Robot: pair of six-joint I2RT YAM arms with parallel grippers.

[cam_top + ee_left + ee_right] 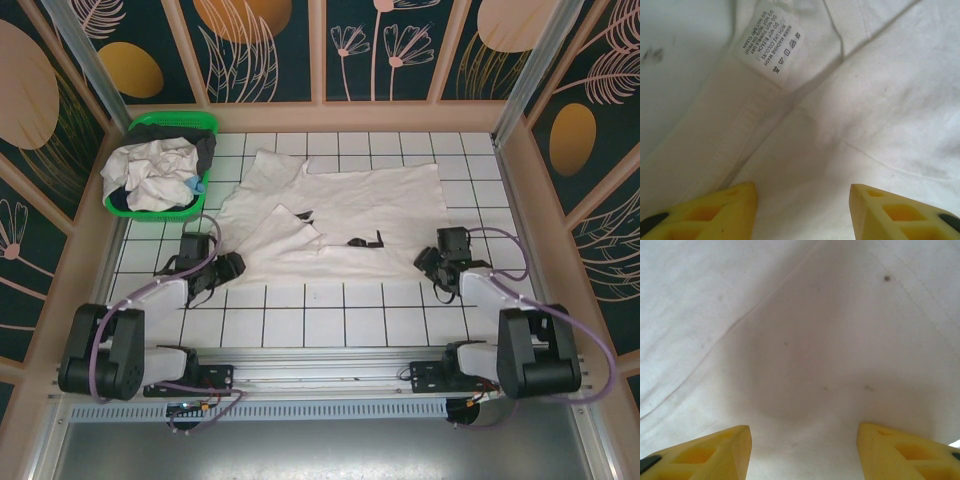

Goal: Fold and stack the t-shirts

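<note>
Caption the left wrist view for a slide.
Left claw, open, over an off-white t-shirt, its care label facing up.

White tiled tabletop (pixel 330 320); dark floral wall panels (pixel 400 50) around.

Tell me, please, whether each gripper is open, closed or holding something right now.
Left gripper: open, fingers spread over the t-shirt, gripping nothing.
Right gripper: open over the same t-shirt, gripping nothing.
</note>
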